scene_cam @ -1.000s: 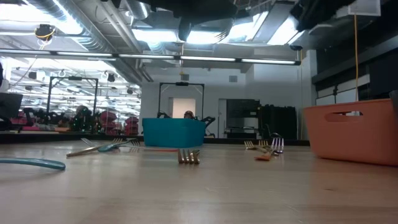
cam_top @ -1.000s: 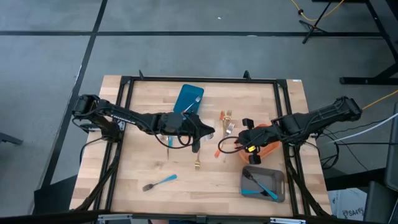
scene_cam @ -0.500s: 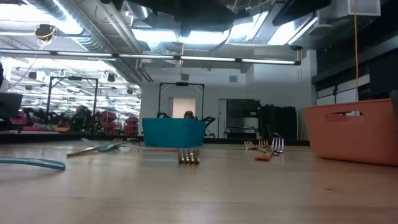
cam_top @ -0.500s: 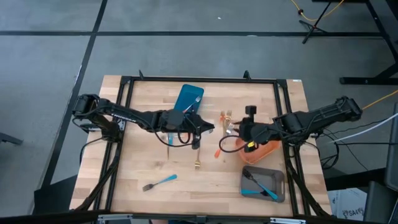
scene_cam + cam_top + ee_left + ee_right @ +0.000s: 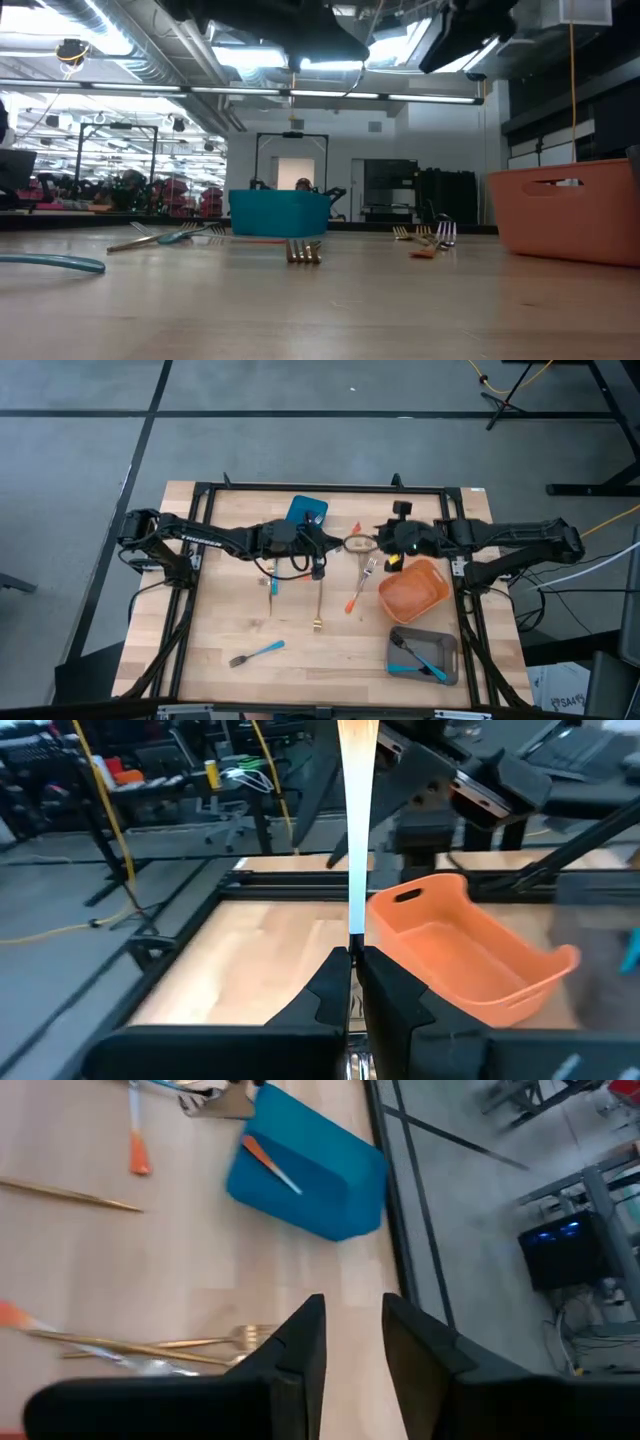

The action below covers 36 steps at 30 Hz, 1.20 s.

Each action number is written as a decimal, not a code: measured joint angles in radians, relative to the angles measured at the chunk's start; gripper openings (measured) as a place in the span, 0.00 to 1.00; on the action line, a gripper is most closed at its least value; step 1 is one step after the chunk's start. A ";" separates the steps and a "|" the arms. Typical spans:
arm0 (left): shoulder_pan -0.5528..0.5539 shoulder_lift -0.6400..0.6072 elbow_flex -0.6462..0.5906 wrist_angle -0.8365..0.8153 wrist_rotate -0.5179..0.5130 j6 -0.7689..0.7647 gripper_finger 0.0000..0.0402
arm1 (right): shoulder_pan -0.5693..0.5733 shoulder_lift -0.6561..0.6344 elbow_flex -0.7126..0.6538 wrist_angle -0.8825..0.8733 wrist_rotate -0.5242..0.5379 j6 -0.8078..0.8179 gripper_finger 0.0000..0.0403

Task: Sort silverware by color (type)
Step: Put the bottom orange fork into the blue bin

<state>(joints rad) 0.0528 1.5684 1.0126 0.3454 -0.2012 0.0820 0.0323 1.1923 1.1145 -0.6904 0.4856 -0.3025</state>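
My left gripper hangs above the table's middle, shut on a slim fork with a pale orange handle. My right gripper stands just to the right of it, open, with nothing between its fingers. Lying flat on the wood are a gold fork, an orange-handled fork, a blue-handled fork and a few forks under the right gripper. The low view shows forks on the table, such as the gold tines. My left gripper pinches the fork between its two fingers, at a point low on the handle. The fingers come almost level from the table's left and lie along the fork. The handle sticks out straight ahead past the fingertips. The fork is lifted clear of the table.
A blue container stands at the far middle, an orange container at the right, and a grey container holding blue-handled forks at the near right. A black frame runs around the table. Bare wood lies at the near left.
My left gripper has swung toward the table's far edge with the fork and rolled about its own line, uncovering the gold fork. My right gripper has left the orange container, going toward the far edge, and has turned. Both grippers now stand close together.
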 joint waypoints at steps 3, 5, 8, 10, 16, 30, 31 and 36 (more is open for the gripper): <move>0.025 0.000 0.000 0.000 0.000 0.025 0.03 | -0.077 0.000 0.000 0.034 -0.052 -0.089 0.23; 0.042 0.000 0.000 -0.001 0.001 0.033 0.03 | -0.130 0.000 0.000 0.063 -0.098 -0.148 0.23; 0.072 0.000 0.000 -0.001 -0.011 0.032 0.03 | -0.210 0.001 0.000 0.113 -0.179 -0.229 0.23; 0.089 0.000 0.000 -0.001 -0.018 0.032 0.03 | -0.260 0.002 0.000 0.150 -0.248 -0.255 0.23; 0.126 0.000 0.000 -0.033 -0.056 0.005 0.03 | -0.379 0.003 0.000 0.220 -0.461 -0.278 0.23; 0.304 0.000 -0.001 -0.318 -0.087 -0.001 0.03 | -0.426 0.007 0.000 0.234 -0.548 -0.279 0.23; 0.310 0.000 -0.001 -0.314 -0.067 0.050 0.03 | -0.426 0.010 0.000 0.234 -0.553 -0.279 0.23; 0.335 0.000 -0.001 -0.328 -0.009 0.395 0.03 | -0.426 0.042 0.000 0.234 -0.567 -0.260 0.23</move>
<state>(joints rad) 0.3876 1.5684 1.0115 0.0174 -0.2104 0.4765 -0.3939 1.2341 1.1142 -0.4565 -0.0814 -0.5629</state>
